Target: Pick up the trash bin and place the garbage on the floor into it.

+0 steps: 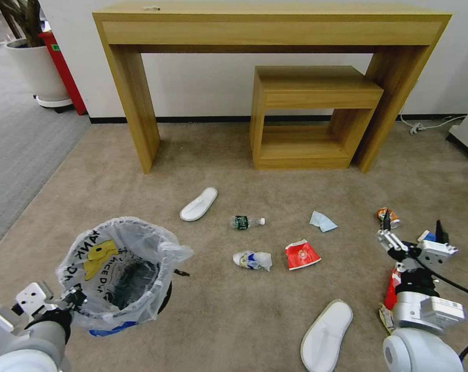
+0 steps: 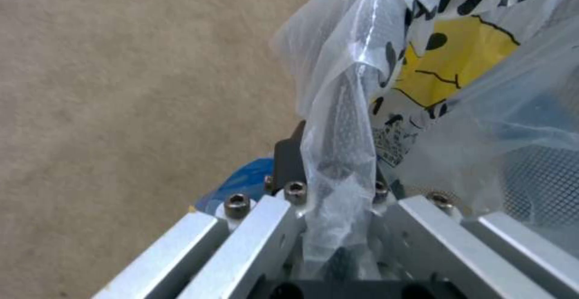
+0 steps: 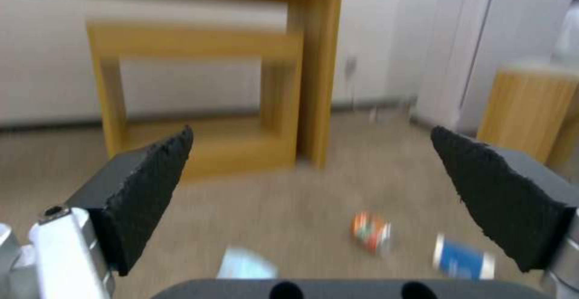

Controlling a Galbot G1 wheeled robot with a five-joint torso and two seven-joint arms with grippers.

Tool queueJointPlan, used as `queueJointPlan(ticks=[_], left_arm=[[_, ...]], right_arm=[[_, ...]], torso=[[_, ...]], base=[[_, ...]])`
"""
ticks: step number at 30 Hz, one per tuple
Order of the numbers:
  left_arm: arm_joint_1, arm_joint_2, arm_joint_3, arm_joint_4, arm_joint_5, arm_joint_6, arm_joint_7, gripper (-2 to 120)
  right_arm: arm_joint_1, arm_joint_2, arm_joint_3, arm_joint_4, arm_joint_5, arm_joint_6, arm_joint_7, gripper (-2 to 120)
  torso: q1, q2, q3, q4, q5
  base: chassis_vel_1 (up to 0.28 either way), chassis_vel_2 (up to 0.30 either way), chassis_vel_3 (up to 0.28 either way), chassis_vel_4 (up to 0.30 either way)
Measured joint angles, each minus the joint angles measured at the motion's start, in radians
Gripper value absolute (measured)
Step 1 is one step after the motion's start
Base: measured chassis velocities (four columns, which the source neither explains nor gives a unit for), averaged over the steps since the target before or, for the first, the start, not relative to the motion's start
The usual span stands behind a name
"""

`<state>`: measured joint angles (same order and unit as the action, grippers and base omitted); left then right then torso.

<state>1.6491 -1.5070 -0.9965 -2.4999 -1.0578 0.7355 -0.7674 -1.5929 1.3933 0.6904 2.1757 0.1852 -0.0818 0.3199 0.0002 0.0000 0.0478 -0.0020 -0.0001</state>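
Observation:
The trash bin (image 1: 121, 276), black and lined with a printed plastic bag (image 2: 434, 64), is at the lower left on the tan floor (image 1: 218, 320). My left gripper (image 1: 74, 299) (image 2: 338, 177) is shut on its near rim through the bag. My right gripper (image 1: 412, 232) (image 3: 314, 177) hovers open at the right, above the floor. The garbage lies scattered: two white slippers (image 1: 199, 203) (image 1: 327, 333), a small bottle (image 1: 246, 222), a crushed bottle (image 1: 252, 260), a red wrapper (image 1: 301, 254), pale-blue tissue (image 1: 322, 221) (image 3: 244, 263), an orange can (image 1: 388, 216) (image 3: 371, 232) and a blue-white cup (image 3: 461, 258).
A tall wooden console table (image 1: 270, 26) stands against the far wall, a smaller wooden shelf (image 1: 311, 113) under it. Grey ribbed carpet (image 1: 16, 155), a white planter (image 1: 37, 67) and a red object lie at the far left. A cable (image 1: 430, 124) trails at the far right.

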Motion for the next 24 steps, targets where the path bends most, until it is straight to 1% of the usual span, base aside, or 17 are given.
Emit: queueJointPlan(ticks=[1, 4, 5, 8, 9, 11, 13, 14, 16, 17, 20, 21, 23, 24], left_arm=[[0.000, 0.000, 0.000, 0.000, 0.000, 0.000, 0.000, 0], [-0.002, 0.009, -0.049, 0.000, -0.038, 0.000, -0.007, 0], [-0.002, 0.009, -0.049, 0.000, -0.038, 0.000, -0.007, 0], [-0.005, 0.013, -0.083, 0.000, -0.060, 0.000, -0.009, 0], [-0.005, 0.013, -0.083, 0.000, -0.060, 0.000, -0.009, 0], [-0.012, 0.018, -0.117, 0.000, -0.077, 0.000, -0.010, 0], [-0.019, 0.023, -0.137, 0.008, -0.088, 0.000, -0.010, 0], [-0.019, 0.023, -0.137, 0.008, -0.088, 0.000, -0.010, 0], [-0.029, 0.026, -0.148, 0.019, -0.093, 0.000, -0.010, 0], [-0.029, 0.026, -0.148, 0.019, -0.093, 0.000, -0.010, 0], [-0.043, 0.032, -0.164, 0.034, -0.094, 0.000, -0.009, 0], [-0.043, 0.032, -0.164, 0.034, -0.094, 0.000, -0.009, 0], [-0.045, 0.035, -0.177, 0.040, -0.099, 0.000, -0.009, 0], [-0.045, 0.035, -0.177, 0.040, -0.099, 0.000, -0.009, 0]], right_arm=[[0.000, 0.000, 0.000, 0.000, 0.000, 0.000, 0.000, 100], [-0.008, -0.051, -0.052, 0.001, 0.074, -0.100, 0.049, 100], [-0.008, -0.051, -0.052, 0.001, 0.074, -0.100, 0.049, 100], [-0.011, -0.099, -0.107, 0.003, 0.185, -0.185, 0.103, 100], [-0.011, -0.099, -0.107, 0.003, 0.185, -0.185, 0.103, 100], [-0.010, -0.146, -0.159, 0.003, 0.294, -0.266, 0.153, 100], [-0.003, -0.184, -0.198, -0.001, 0.367, -0.322, 0.184, 100], [-0.003, -0.184, -0.198, -0.001, 0.367, -0.322, 0.184, 100], [0.004, -0.229, -0.237, -0.002, 0.457, -0.381, 0.216, 100], [0.004, -0.229, -0.237, -0.002, 0.457, -0.381, 0.216, 100], [0.018, -0.305, -0.291, -0.004, 0.594, -0.467, 0.272, 100], [0.018, -0.305, -0.291, -0.004, 0.594, -0.467, 0.272, 100], [0.020, -0.344, -0.322, -0.010, 0.644, -0.509, 0.304, 100], [0.020, -0.344, -0.322, -0.010, 0.644, -0.509, 0.304, 100]], torso=[[0.000, 0.000, 0.000, 0.0000, 0.0000], [0.000, 0.000, 0.000, 0.0001, 0.0000], [0.000, 0.000, 0.000, 0.0001, 0.0000], [0.000, 0.000, 0.000, 0.0001, 0.0002], [0.000, 0.000, 0.000, 0.0001, 0.0002], [0.000, 0.000, 0.000, 0.0001, 0.0001], [0.000, 0.000, 0.000, 0.0001, 0.0002], [0.000, 0.000, 0.000, 0.0001, 0.0002], [0.000, 0.000, 0.000, 0.0000, 0.0001], [0.000, 0.000, 0.000, 0.0000, 0.0001], [0.000, 0.000, 0.000, 0.0001, 0.0001], [0.000, 0.000, 0.000, 0.0001, 0.0001], [0.000, 0.000, 0.000, 0.0001, 0.0001], [0.000, 0.000, 0.000, 0.0001, 0.0001]], base=[[0.000, 0.000, 0.000, 0.000], [0.000, 0.000, 0.000, 0.000], [0.000, 0.000, 0.000, 0.000], [0.000, 0.000, 0.000, 0.000], [0.000, 0.000, 0.000, 0.000], [0.000, 0.000, 0.000, 0.000], [0.000, 0.000, 0.000, 0.000], [0.000, 0.000, 0.000, 0.000], [0.000, 0.000, 0.000, 0.000], [0.000, 0.000, 0.000, 0.000], [0.000, 0.000, 0.000, 0.000], [0.000, 0.000, 0.000, 0.000], [0.000, 0.000, 0.000, 0.000], [0.000, 0.000, 0.000, 0.000]])
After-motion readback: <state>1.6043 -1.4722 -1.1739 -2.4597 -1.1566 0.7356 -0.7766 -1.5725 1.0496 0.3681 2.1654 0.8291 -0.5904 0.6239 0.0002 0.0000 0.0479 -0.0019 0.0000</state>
